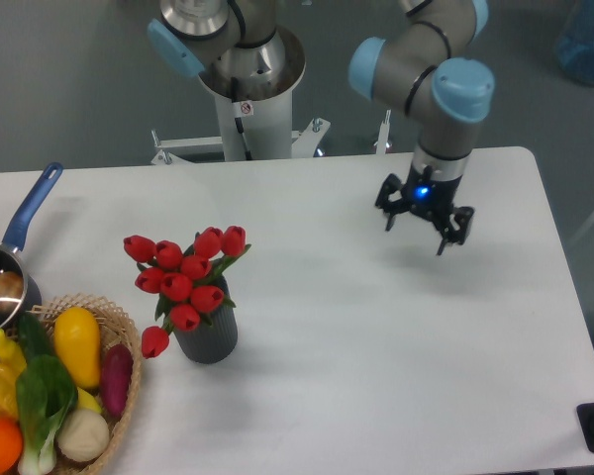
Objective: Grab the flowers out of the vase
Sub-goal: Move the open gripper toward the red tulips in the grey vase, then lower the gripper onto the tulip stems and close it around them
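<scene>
The flowers [184,278], a bunch of red tulip buds with green leaves, stand in the dark grey ribbed vase [208,336] at the left-centre of the white table. One bud droops over the vase's left side. My gripper [417,233] hangs above the table's right half, far to the right of the flowers and a little farther back. Its fingers are spread open with nothing between them.
A wicker basket [122,332] of colourful vegetables sits at the front left, close beside the vase. A blue-handled saucepan [10,267] lies at the left edge. The arm's base column [246,119] stands behind the table.
</scene>
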Robot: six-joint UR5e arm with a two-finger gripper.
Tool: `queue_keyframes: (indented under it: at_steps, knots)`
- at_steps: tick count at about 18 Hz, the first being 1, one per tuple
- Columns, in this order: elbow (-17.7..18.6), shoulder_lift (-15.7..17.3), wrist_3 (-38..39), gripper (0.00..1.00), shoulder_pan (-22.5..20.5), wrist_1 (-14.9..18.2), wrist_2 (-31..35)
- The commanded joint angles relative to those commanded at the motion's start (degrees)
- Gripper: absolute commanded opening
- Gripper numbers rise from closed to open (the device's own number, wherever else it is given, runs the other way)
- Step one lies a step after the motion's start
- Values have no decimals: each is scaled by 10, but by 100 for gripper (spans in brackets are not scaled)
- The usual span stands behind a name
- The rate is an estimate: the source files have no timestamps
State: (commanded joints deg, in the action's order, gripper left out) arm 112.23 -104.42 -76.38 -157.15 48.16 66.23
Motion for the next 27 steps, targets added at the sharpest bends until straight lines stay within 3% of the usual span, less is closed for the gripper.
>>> queue_keyframes:
  at_steps: [3, 7, 13, 17, 25, 26, 27]
  knots:
    - [7, 13, 1, 100, 14, 4, -92]
    - [10, 35, 24, 100, 42, 6, -144]
    - [15, 85, 25, 100, 78, 76, -233]
    - [12, 81, 26, 100, 100, 74, -301]
    - [-17, 43, -2, 100, 113, 55, -366]
    - [-17, 41, -9, 93, 113, 49, -369]
    - [-17, 40, -12, 75, 112, 48, -372]
